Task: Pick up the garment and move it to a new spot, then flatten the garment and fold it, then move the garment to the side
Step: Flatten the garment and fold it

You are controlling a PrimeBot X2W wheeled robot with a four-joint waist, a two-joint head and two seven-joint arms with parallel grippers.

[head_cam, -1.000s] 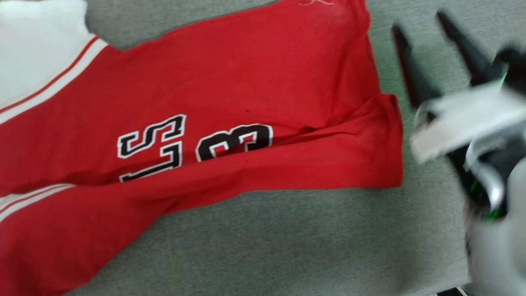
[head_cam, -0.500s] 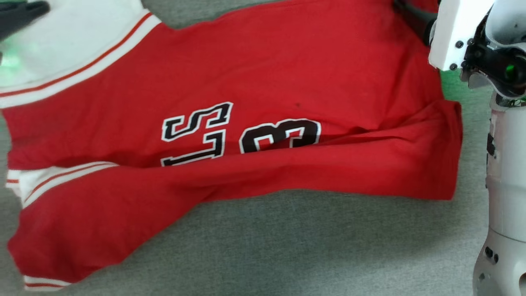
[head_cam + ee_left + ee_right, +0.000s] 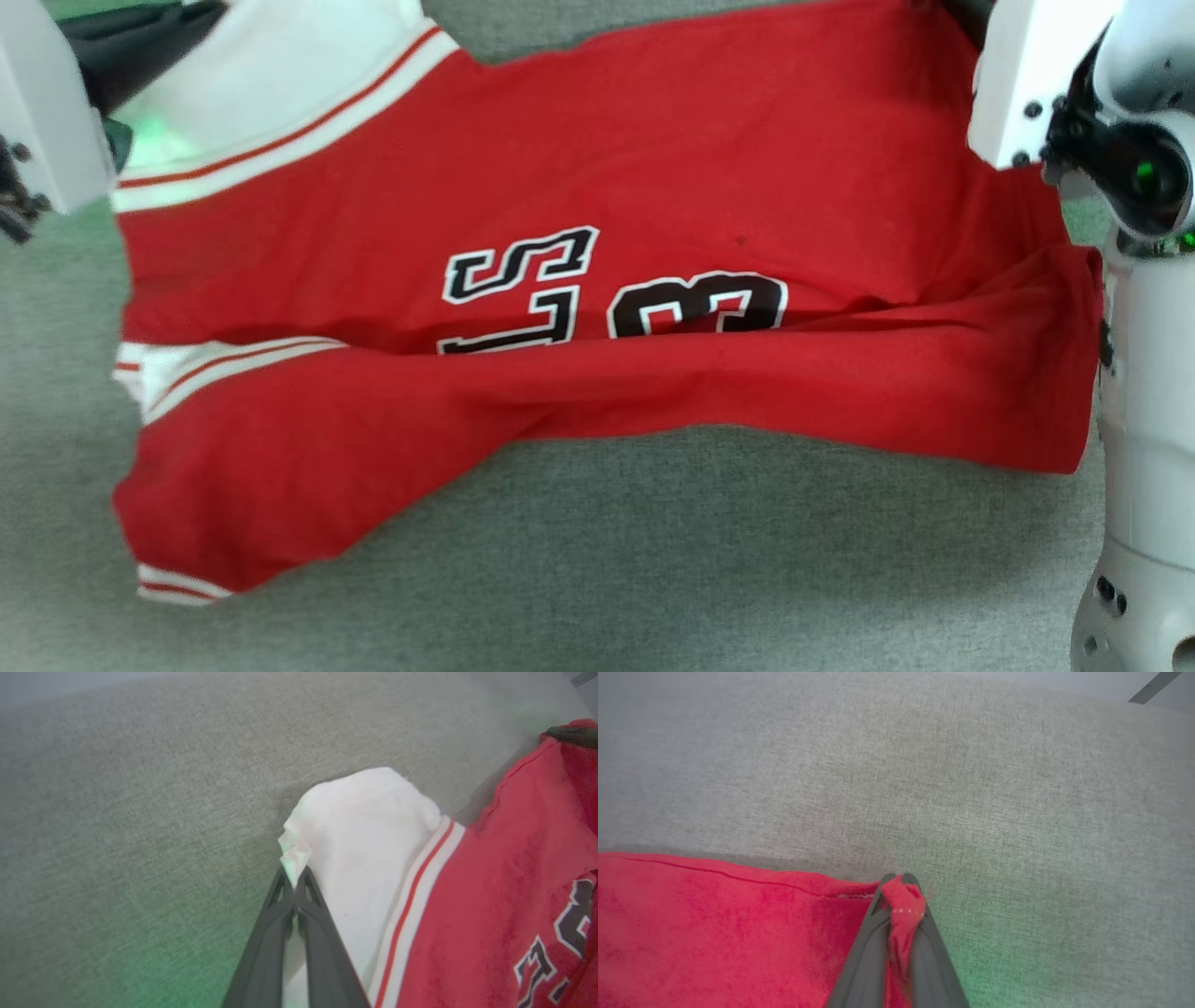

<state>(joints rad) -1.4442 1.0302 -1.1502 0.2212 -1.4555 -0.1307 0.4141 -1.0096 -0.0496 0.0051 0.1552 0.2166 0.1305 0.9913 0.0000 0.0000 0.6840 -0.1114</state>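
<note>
Black, white-edged print point(image 3: 611, 289) on the red garment point(image 3: 653, 168) — roughly "S", "L", "3" — half under a fold

The head camera looks steeply down, close over a red soft-fabric T-shirt with white sleeves point(image 3: 653, 168) on grey woven cloth point(image 3: 653, 579). The wrist cameras sit low at its ten and two o'clock corners, sharing that shirt and cloth.

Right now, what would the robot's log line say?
item: red soft-fabric T-shirt with white sleeves on grey fabric surface | left hand: shut on white sleeve | right hand: shut on red hem corner
</note>
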